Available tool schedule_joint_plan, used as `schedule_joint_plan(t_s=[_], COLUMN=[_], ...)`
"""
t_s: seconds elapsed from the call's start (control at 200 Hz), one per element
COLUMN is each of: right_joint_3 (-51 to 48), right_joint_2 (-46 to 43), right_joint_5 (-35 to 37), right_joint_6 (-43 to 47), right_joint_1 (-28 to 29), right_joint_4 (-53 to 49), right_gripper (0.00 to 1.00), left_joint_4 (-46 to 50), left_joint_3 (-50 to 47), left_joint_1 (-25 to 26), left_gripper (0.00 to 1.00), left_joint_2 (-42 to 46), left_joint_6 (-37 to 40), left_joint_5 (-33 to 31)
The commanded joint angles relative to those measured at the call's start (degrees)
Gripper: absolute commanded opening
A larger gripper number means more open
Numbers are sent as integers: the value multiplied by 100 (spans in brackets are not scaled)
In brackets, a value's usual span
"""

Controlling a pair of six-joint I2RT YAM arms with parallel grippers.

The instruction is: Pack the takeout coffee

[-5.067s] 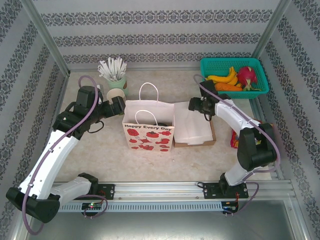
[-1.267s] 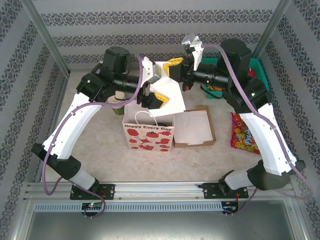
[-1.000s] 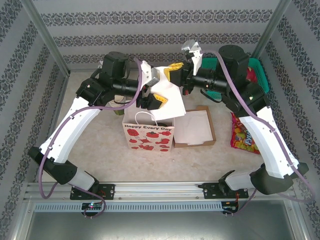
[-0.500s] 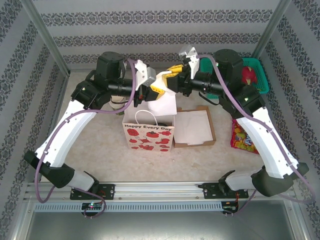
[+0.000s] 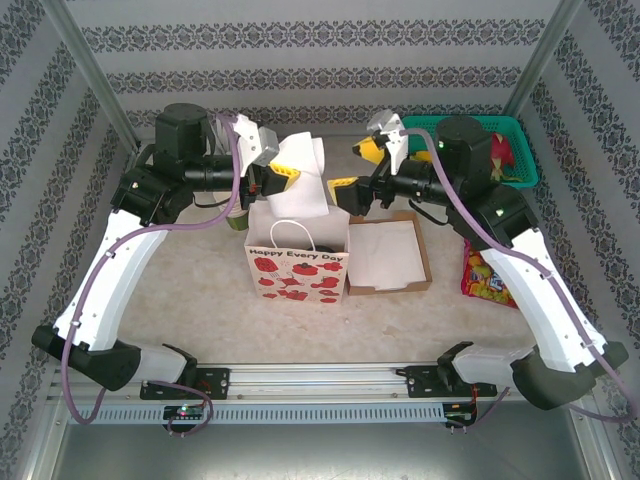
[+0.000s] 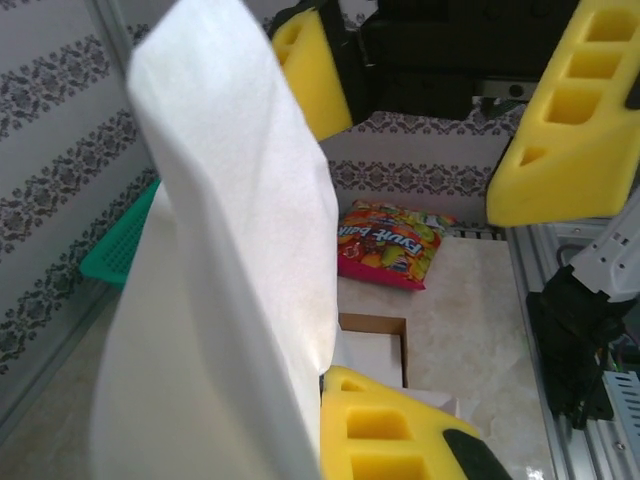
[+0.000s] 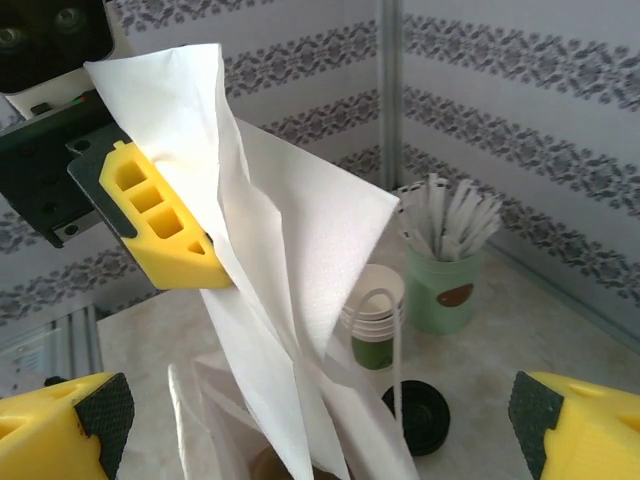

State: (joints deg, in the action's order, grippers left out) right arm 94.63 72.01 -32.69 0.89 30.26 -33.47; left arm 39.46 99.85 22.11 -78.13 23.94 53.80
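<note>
The left gripper [image 5: 282, 182] pinches a white napkin [image 5: 308, 185] above the paper bag [image 5: 297, 265], the right gripper [image 5: 355, 170] spread wide beside it, while an olive-green cup [image 7: 375, 352] stands on the bench [image 5: 200, 300] behind the bag.

3 band-patterned wallpaper walls [image 5: 300, 40] enclose a beige, perhaps marble, tabletop [image 5: 200, 310].

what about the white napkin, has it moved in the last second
Yes, the white napkin has shifted left, away from the cardboard tray.

Both arms reach high inward, left gripper [image 5: 287, 180] pinched closed, right gripper [image 5: 352, 170] spread wide
</note>
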Motion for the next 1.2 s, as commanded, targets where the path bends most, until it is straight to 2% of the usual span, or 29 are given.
schedule_joint_plan(t_s=[0.0, 0.18, 0.27, 0.31, 0.375, 0.54, 0.64, 0.689, 0.774, 0.814, 0.889, 1.024, 1.119, 1.194], right_joint_3=[152, 732, 824, 853, 929, 1074, 1107, 1142, 1206, 1226, 1257, 1242, 1198, 1157], right_joint_2=[407, 987, 1054, 1070, 1112, 1176, 1194, 1202, 1221, 1221, 1225, 1246, 1300, 1366], right_joint_5=[-706, -1672, -2033, -2135, -2128, -1977, -1886, -1807, -1716, -1680, -1644, -1575, -1554, -1341], right_joint_6=[112, 128, 203, 227, 226, 75, 61, 26, -92, -165, -198, -208, -273, -179], right_joint_1=[76, 107, 146, 161, 190, 199, 226, 256, 302, 328, 370, 416, 480, 588], right_joint_4=[163, 184, 223, 227, 229, 262, 267, 262, 316, 386, 458, 508, 641, 689], right_gripper=[98, 98, 93, 85, 65, 21, 0, 0, 0, 0, 0, 0, 0, 0], left_joint_4=[193, 184, 199, 205, 230, 262, 282, 290, 259, 185, 15, -306, -301, -287], left_joint_3=[-43, -63, -62, -62, -62, -84, -106, -146, -324, -465, -755, -1254, -1464, -1601], left_joint_1=[-22, -44, -66, -71, -67, -78, -90, -85, -108, -133, -230, -644, -696, -692], left_gripper=[0, 0, 0, 0, 0, 0, 0, 7, 37, 44, 44, 36, 35, 23], left_joint_2=[111, 124, 91, 87, 75, 94, 96, 113, 186, 226, 337, 515, 581, 645], left_joint_6=[330, 480, 488, 488, 495, 539, 550, 550, 526, 491, 400, 59, -3, -37], left_joint_5=[629, 778, 759, 733, 687, 683, 691, 687, 695, 710, 756, 799, 755, 762])
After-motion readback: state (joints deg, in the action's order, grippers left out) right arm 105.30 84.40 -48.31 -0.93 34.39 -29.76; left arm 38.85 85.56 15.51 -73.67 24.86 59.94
